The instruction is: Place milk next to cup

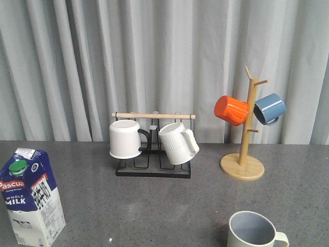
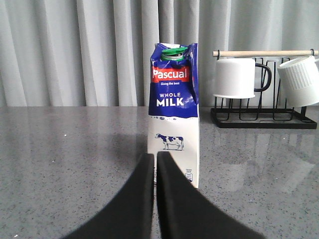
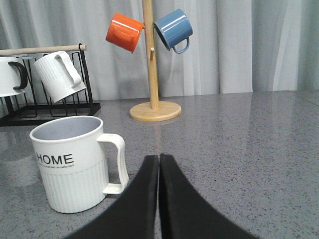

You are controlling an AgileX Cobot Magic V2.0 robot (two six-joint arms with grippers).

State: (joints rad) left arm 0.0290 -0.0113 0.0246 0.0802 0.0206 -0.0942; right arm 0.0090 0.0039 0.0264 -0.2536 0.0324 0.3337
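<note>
Two sets of jaws sit pressed together, holding nothing. On the grey bench [image 1: 154, 206], the milk [image 1: 32, 195] stands upright at 8 o'clock, the cup [image 1: 253, 230] at 5, well apart; a mug rack [image 1: 153, 170] beyond.

A dark grey speckled tabletop [image 1: 154, 206] with a glossy finish spans the scene; soft reflections of light are visible on its surface. Behind its far edge, a pale grey curtain [image 1: 154, 62] hangs in vertical folds and covers the whole backdrop. Illumination is even and diffuse. No wall, floor or window surface is visible past the curtain.
</note>
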